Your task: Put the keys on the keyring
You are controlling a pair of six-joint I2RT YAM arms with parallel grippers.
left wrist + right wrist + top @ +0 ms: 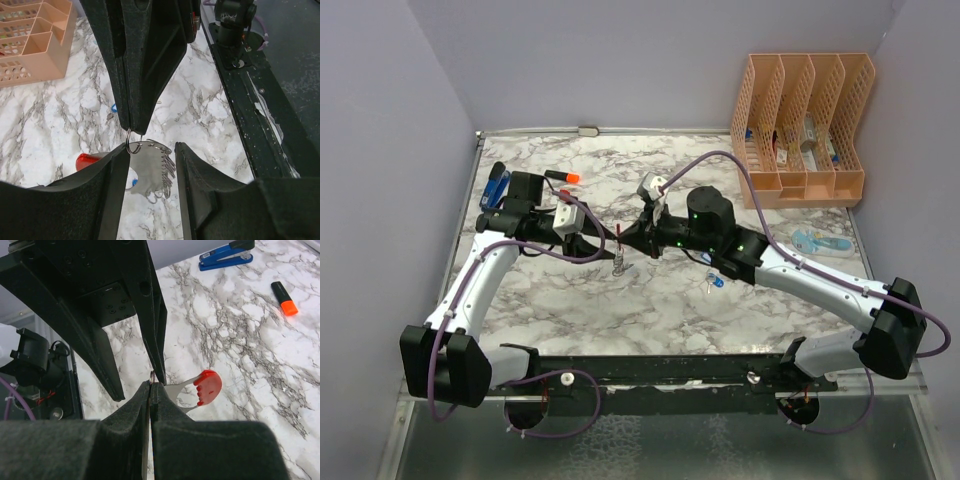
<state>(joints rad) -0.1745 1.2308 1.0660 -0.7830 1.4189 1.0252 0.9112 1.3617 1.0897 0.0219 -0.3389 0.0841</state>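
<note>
My right gripper (151, 390) is pinched shut on the thin wire ring of the keyring (147, 171), which dangles between my left gripper's (151, 152) spread jaws, so I fear a sideways nudge as the left closes could twist it loose, well apart from the blue key (715, 284) on the marble table (570, 310).
</note>
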